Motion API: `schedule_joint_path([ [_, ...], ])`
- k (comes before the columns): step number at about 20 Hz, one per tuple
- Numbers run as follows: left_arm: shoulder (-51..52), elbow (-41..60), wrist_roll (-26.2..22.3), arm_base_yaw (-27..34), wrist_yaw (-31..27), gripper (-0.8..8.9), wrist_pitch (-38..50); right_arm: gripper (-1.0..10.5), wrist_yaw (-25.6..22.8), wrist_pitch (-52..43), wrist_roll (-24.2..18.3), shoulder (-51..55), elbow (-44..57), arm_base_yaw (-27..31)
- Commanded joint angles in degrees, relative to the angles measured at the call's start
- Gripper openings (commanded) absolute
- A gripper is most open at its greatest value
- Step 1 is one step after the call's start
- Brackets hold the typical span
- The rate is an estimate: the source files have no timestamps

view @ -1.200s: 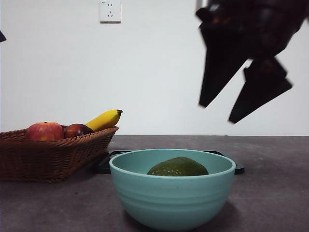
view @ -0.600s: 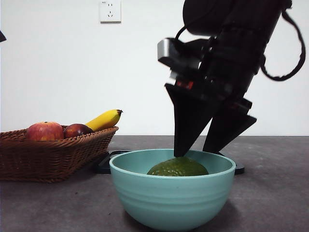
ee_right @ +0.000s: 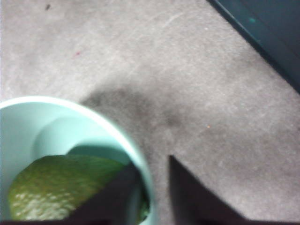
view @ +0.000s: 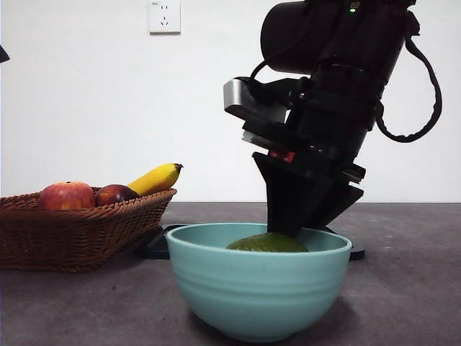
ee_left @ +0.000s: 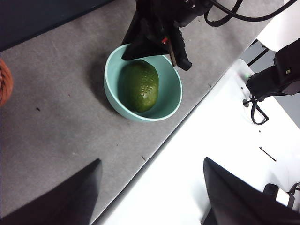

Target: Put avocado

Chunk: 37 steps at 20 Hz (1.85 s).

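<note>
Centre frame, we see our right end effector (view: 306,229) straddling the teal ceramic bowl's (view: 259,295) rim, jaws parted, beside the dark green bumpy avocado (view: 266,244).

A bulky black robot arm (view: 338,94) with a grey rectangular camera block (view: 248,101), a small red marking, a green indicator light, looping black cables, and two tapered, wedge-shaped matte black jaws.

On your grey worktop (view: 403,288) a teal bowl (view: 259,292) sits nearest you. A wicker basket (view: 79,231) stands to its left, well apart, and a flat black tray (view: 155,245) lies behind the bowl.
</note>
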<state>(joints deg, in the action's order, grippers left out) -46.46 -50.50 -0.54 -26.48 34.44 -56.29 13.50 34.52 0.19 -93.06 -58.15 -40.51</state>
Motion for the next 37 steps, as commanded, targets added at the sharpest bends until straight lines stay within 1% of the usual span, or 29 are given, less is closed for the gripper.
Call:
schedule_joint_path([
  [1,-0.28,-0.33,-0.55,-0.26,0.28,3.42,1.01,0.1,0.22,-0.22,-0.68,-0.98,-1.11,-0.74],
  [3,-0.28,-0.33,-0.55,-0.26,0.28,3.42,1.05,0.1,0.39,-0.17,-0.50,-0.61,-1.14,-0.85],
  [7,-0.28,-0.33,-0.55,-0.26,0.28,3.42,1.05,0.1,0.26,-0.17,1.40,2.16,-1.81,-0.87],
  [11,-0.28,-0.33,-0.55,-0.26,0.28,3.42,1.09,0.1,-1.90,1.90,2.54,3.72,-5.16,-0.24],
  [14,-0.28,-0.33,-0.52,-0.26,0.28,3.42,1.09,0.1,-3.65,2.82,2.49,3.61,-8.83,1.16],
  [18,-0.28,-0.33,-0.55,-0.26,0.28,3.42,1.11,0.1,-4.94,2.45,2.21,2.62,-15.02,5.18],
  [21,-0.28,-0.33,-0.52,-0.26,0.28,3.42,1.07,0.1,-4.48,3.08,2.10,-0.83,-21.59,9.25],
  [24,-0.28,-0.33,-0.52,-0.26,0.28,3.42,1.07,0.1,-4.35,4.44,1.18,-6.80,-28.24,12.48],
  [28,-0.28,-0.33,-0.52,-0.26,0.28,3.42,1.05,0.1,-4.24,4.50,0.61,-15.17,-33.77,14.23],
  [30,-0.28,-0.33,-0.50,-0.26,0.28,3.42,1.01,0.1,-4.26,4.15,0.33,-19.15,-35.74,14.56],
  [33,-0.28,-0.33,-0.48,-0.26,0.28,3.42,0.96,0.1,-3.85,1.90,0.37,-22.82,-36.11,14.97],
  [37,-0.28,-0.33,-0.50,-0.26,0.28,3.42,0.59,0.1,-3.17,1.73,0.42,-25.40,-36.09,15.69],
])
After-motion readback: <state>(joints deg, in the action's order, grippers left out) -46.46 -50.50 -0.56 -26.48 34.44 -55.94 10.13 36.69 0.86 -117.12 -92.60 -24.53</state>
